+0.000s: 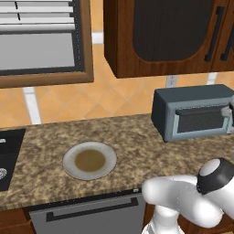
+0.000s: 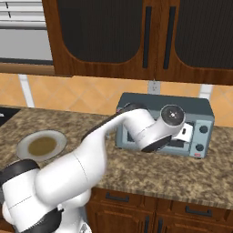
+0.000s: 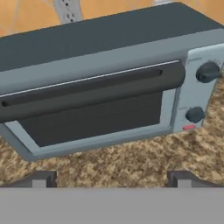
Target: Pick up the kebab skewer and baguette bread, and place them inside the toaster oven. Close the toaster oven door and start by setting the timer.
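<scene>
The slate blue-grey toaster oven (image 1: 192,114) (image 2: 164,102) (image 3: 109,39) stands on the granite counter against the tiled wall. The toaster oven door (image 3: 96,118) is shut, its dark bar handle (image 3: 87,89) running across the top of the glass. Two dark knobs (image 3: 208,72) sit on the panel to the right of the door. My gripper (image 3: 113,180) hovers open just in front of the door and holds nothing. In the right base view my arm crosses the oven's front. The kebab skewer and the baguette bread are out of view.
A grey round plate (image 1: 68,160) (image 2: 22,145) with a brown centre lies on the counter left of the oven. A black cooktop (image 1: 7,155) is at the far left. Dark wooden wall cabinets (image 1: 160,32) hang above the oven.
</scene>
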Available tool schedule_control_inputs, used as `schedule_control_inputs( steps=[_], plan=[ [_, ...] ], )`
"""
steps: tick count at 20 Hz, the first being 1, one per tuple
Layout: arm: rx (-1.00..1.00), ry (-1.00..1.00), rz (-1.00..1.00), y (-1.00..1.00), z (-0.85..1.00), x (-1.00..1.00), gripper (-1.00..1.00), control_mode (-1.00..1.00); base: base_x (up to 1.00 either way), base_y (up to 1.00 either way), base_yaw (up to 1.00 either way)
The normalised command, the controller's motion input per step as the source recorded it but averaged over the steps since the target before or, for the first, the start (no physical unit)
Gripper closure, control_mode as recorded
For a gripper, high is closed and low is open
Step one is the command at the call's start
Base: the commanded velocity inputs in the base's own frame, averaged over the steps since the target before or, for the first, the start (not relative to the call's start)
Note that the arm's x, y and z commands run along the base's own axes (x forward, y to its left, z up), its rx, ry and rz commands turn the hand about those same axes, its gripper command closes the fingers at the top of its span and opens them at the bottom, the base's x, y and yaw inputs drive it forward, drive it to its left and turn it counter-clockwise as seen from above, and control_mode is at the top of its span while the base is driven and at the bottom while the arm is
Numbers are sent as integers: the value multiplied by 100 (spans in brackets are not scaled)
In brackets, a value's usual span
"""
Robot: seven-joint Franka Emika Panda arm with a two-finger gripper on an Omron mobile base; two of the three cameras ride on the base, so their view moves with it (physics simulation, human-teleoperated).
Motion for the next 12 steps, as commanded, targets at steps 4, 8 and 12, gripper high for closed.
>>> schedule_control_inputs(
  steps=[4,8,12],
  plan=[
    [31,0,0,-42,-37,-19,-100,-100,0,0,0],
    [30,-7,0,-17,-61,-7,-100,-100,0,0,0],
    [19,-15,0,-16,-62,3,-100,-100,0,0,0]
  ],
)
